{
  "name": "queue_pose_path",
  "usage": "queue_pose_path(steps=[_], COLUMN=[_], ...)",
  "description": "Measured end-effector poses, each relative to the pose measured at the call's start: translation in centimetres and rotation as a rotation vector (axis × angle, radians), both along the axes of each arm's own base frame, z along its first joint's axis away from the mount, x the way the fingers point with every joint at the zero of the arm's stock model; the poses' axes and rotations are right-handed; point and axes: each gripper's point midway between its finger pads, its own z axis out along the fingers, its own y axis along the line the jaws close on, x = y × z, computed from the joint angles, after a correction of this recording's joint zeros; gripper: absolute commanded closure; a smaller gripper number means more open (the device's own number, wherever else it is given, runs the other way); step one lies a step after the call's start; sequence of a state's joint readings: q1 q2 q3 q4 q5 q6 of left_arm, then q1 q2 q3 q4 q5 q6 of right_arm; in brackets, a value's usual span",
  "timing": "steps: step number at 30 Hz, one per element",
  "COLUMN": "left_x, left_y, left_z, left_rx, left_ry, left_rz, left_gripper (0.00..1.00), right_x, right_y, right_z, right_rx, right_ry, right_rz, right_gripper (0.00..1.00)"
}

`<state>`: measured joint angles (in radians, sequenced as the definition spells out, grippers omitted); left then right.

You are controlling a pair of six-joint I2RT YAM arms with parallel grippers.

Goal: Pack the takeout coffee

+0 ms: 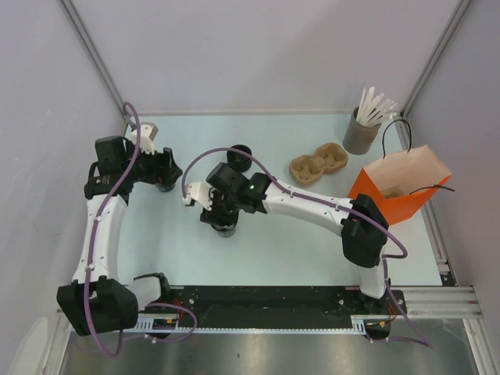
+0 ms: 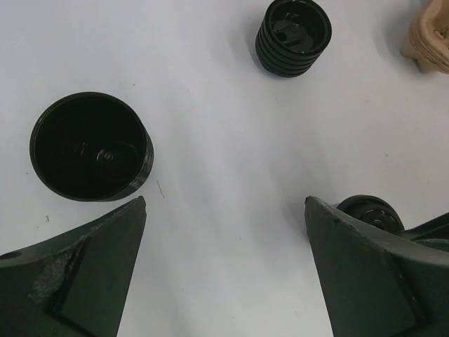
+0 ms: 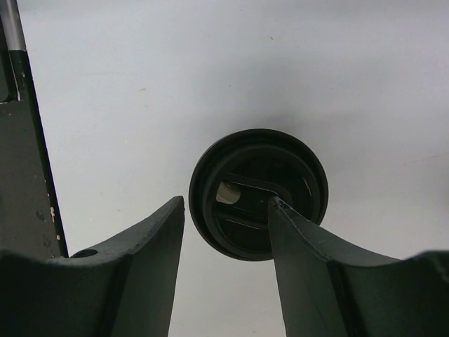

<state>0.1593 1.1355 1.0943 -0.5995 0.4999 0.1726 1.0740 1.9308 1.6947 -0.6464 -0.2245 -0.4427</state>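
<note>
The takeout coffee [image 3: 284,158], a small black cup with a round black lid and an open sip hole, stands on the table mid-left [image 1: 225,229]. My right gripper [image 3: 226,201] hovers over it with its jaws partly open. The left finger is beside the lid's rim, the right finger [image 3: 309,253] crosses the lid's middle, and nothing is gripped. In the top view the right gripper [image 1: 216,206] covers most of the cup. The orange bag [image 1: 394,199] stands open at the right edge. My left gripper [image 2: 224,209] is wide open above the table. The coffee's lid [image 2: 368,208] peeks out behind its right finger.
A lidless black cup [image 2: 90,146] stands under my left gripper, and a ribbed black cup [image 2: 291,35] stands farther back [image 1: 240,154]. A brown pulp cup carrier [image 1: 318,166] and a grey tub of white sticks [image 1: 361,134] stand at the back right, near the bag.
</note>
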Motion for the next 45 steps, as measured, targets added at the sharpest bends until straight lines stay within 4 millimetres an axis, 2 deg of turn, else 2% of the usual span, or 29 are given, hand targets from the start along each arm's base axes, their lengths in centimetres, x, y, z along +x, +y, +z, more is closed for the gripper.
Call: queue_pose_path(steps=[5,11,16,28,37,45], left_x=[-0.1,-0.1,-0.4,-0.2,-0.3,-0.4], left_y=[0.0,0.0,-0.1,0.0,0.0,0.1], left_z=[0.2,0.5,0.4,0.5,0.7,0.3], left_rx=[0.001,-0.002,-0.002,-0.001,0.000,0.000], left_ry=[-0.008,-0.024,-0.023,-0.029,-0.038,-0.035], left_rz=[0.000,0.004,0.004,0.005,0.006,0.010], left_gripper=[0.00,0.00,0.00,0.00,0.00,0.00], right_x=[-0.2,0.0,-0.1,-0.7,-0.7,0.4], right_y=[0.1,0.3,0.4,0.2,0.1,-1.0], right_z=[-1.2,-1.8,-1.9,-2.2,-2.2,-2.1], right_rx=[-0.024,-0.033,-0.035,-0.049,-0.052,-0.058], right_ry=[0.012,0.007,0.004,0.021,0.023,0.040], right_rz=[0.003,-0.002,0.000,0.019,0.020,-0.007], right_gripper=[0.48,0.61,0.68,0.99,1.00,1.00])
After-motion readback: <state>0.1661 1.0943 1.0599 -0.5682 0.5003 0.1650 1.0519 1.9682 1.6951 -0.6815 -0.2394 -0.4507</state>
